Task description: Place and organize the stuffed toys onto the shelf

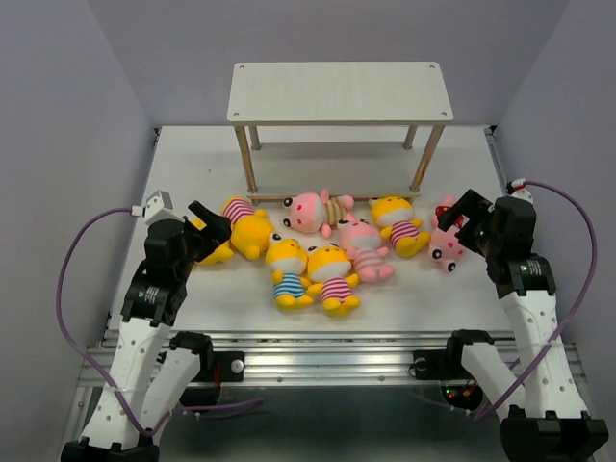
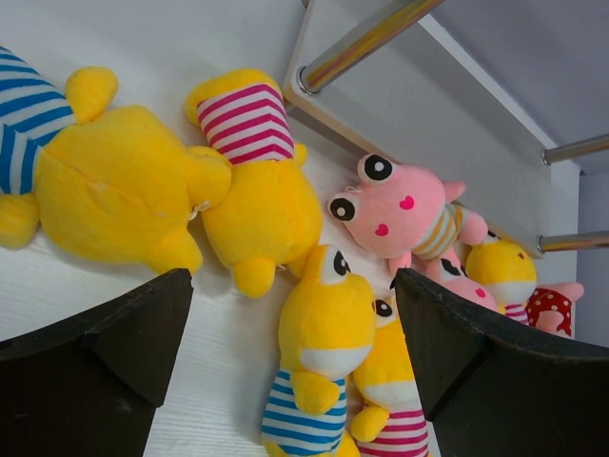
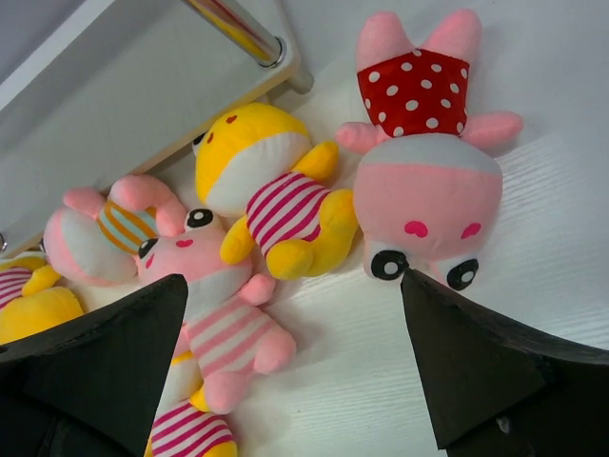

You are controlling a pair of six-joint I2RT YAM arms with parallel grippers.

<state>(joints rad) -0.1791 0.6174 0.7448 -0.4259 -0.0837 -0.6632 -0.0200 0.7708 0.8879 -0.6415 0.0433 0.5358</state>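
The left gripper [image 1: 212,224] has its jaws spread wide with nothing between them. It is poised over the left end of the stuffed toys [image 1: 346,252]. The right gripper [image 1: 466,214] is just as wide and empty, just beside the right end.

All eight toys lie on the table in front of the shelf.
- **Near row:**
  - The blue-striped yellow toy [image 1: 288,274] and the pink-striped yellow toy [image 1: 334,279] lie side by side and touching. Both run near to far, heads toward the shelf and feet toward the arms.
  - A second blue-striped yellow one [image 1: 218,253] is mostly hidden under the left gripper.
- **Further back:**
  - The big yellow toy [image 1: 252,234] lies back up, its head nearer and its pink-striped body angled away to the left.
  - The pink toy in pink stripes [image 1: 366,248] runs near to far with its head at the far end.
  - The yellow toy on the right [image 1: 399,223] slants, head far and feet near and to the right.
  - The red-dotted pink toy [image 1: 447,245] lies the other way round, face toward the arms and legs toward the shelf.
- **Closest to the shelf:** the pink toy in the orange-striped shirt [image 1: 313,211] lies crosswise, with its head to the left.

At the far end of the table the shelf [image 1: 342,91] stands upright, its long boards running left to right.
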